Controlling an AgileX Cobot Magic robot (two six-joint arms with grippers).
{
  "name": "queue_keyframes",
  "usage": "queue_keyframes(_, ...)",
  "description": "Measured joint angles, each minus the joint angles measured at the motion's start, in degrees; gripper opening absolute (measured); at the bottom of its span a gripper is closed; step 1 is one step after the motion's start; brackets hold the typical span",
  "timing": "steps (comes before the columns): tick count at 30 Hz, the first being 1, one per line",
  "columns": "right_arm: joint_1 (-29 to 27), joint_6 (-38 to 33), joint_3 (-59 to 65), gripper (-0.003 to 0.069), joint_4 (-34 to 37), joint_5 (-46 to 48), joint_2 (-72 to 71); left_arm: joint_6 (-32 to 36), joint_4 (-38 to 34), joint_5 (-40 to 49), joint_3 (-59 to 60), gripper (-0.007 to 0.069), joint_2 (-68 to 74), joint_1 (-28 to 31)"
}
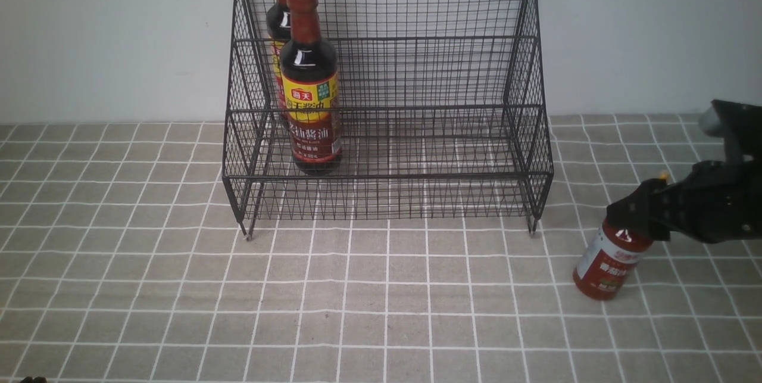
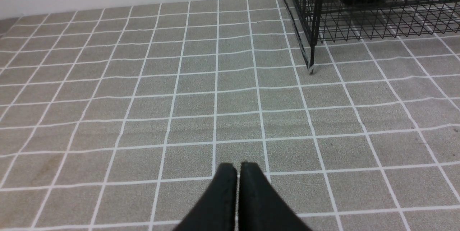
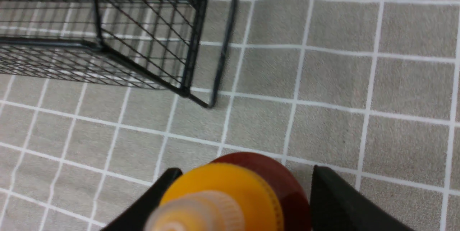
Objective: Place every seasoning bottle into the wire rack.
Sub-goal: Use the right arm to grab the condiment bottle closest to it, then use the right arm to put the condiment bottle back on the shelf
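Observation:
The short red sauce bottle (image 1: 610, 264) with a yellow nozzle cap (image 3: 222, 191) stands on the cloth, right of the wire rack (image 1: 387, 177). My right gripper (image 1: 634, 210) is open and reaches in from the right, its black fingers on either side of the bottle's shoulder (image 3: 291, 188); a narrow gap shows beside one fingertip (image 3: 323, 180). Two tall soy-sauce bottles stand at the rack's left end, one (image 1: 311, 91) behind the other on the same rack floor. My left gripper (image 2: 236, 166) is shut and empty, low over the cloth left of the rack.
A tan checked cloth (image 1: 381, 299) covers the table up to a pale wall (image 1: 107, 31). The rack's right front foot (image 3: 210, 103) stands close to the red bottle. The rack's left front foot (image 2: 311, 69) shows ahead of the left gripper.

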Motion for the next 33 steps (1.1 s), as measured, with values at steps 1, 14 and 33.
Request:
queue_keyframes(1, 0.0, 0.0, -0.16, 0.0406, -0.07, 0.0, -0.37, 0.0, 0.0, 0.0, 0.0, -0.0006, 0.0, 0.0)
queue_keyframes(14, 0.71, -0.06, -19.21, 0.0406, -2.67, 13.09, -8.5, 0.0, 0.0, 0.0, 0.0, -0.0006, 0.0, 0.0)
queue_keyframes(33, 17.92, -0.06, -26.37, 0.0406, -7.22, -0.02, 7.49, 0.0, 0.0, 0.05, 0.0, -0.0006, 0.0, 0.0)
